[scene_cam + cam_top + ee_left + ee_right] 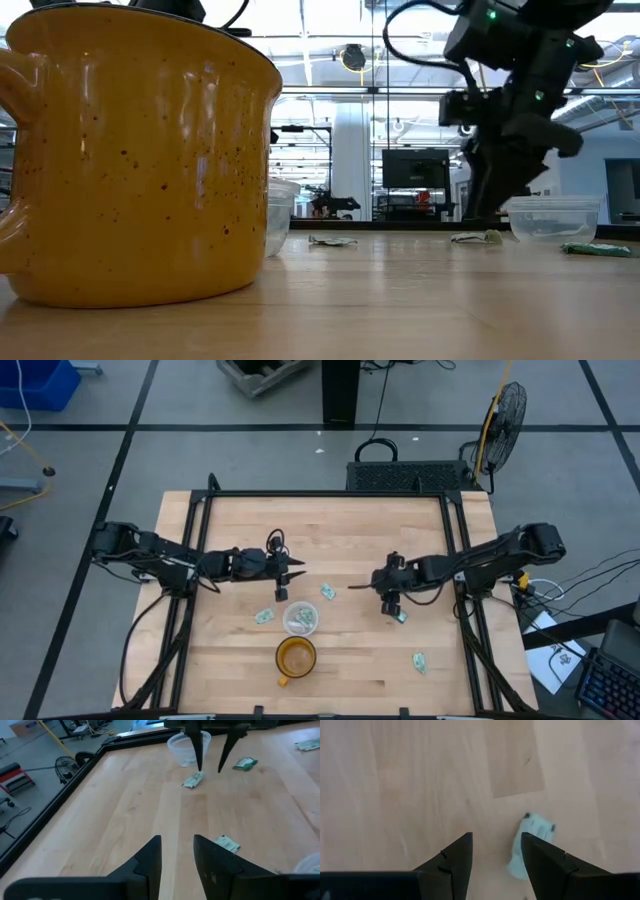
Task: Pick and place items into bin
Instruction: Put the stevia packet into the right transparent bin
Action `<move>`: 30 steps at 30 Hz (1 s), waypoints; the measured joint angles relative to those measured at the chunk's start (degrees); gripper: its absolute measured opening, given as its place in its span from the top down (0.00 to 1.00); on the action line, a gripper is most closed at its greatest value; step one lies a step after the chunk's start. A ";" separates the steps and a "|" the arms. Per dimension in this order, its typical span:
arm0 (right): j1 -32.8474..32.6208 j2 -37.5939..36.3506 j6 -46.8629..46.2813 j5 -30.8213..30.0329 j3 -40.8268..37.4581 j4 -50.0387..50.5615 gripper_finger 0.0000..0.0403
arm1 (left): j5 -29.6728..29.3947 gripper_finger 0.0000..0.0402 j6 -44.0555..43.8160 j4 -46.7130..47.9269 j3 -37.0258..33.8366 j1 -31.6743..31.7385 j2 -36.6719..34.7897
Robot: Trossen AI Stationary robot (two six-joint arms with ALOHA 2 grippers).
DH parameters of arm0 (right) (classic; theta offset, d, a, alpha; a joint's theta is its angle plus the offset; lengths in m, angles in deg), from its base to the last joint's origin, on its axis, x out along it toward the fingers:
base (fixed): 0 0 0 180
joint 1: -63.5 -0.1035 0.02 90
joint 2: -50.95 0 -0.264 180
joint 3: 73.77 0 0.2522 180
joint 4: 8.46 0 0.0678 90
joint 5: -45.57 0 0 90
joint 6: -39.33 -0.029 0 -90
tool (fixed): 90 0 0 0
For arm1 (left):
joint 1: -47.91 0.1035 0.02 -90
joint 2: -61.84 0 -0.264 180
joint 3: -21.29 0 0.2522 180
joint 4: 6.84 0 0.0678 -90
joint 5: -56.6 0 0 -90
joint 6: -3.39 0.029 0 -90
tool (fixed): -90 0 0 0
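Small pale green-and-white packets lie flat on the wooden table: one (pixel 327 591) between the arms, one (pixel 264 616) left of a clear cup (pixel 301 618) that holds more packets, one (pixel 400 616) under my right gripper, and one (pixel 419 660) nearer the front. My right gripper (pixel 496 845) points down, open, just above the table. That packet (pixel 532 840) lies beside one finger, partly in the gap. My left gripper (pixel 177 842) is open and hovers slanted above bare wood, with a packet (pixel 227 842) just off one finger.
A yellow speckled mug (pixel 296 657) stands near the front edge, in front of the clear cup. A second clear tub (pixel 555 215) sits beyond my right gripper (pixel 485 195). A black frame (pixel 320 495) runs around the tabletop.
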 joint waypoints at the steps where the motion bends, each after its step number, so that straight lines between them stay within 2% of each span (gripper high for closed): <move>1: -0.45 0.52 0.28 -0.06 0.00 0.47 0.60 | 0.02 0.70 -0.16 0.01 0.00 -0.03 0.00; 6: -1.42 2.53 0.27 -0.56 0.00 1.81 0.60 | 0.13 0.70 -1.32 0.85 0.00 -0.03 0.00; 12: -1.39 3.38 3.39 -6.58 0.00 2.33 0.60 | 0.15 0.70 -1.62 1.90 0.00 -0.03 -0.02; 23: -1.26 3.40 4.77 -6.44 -0.02 3.49 0.61 | 0.15 0.70 -2.61 2.14 0.00 -0.03 -0.02; 30: -1.26 3.40 4.77 -6.25 -0.02 3.69 0.72 | 0.13 0.70 -2.59 2.13 0.00 -0.03 -0.02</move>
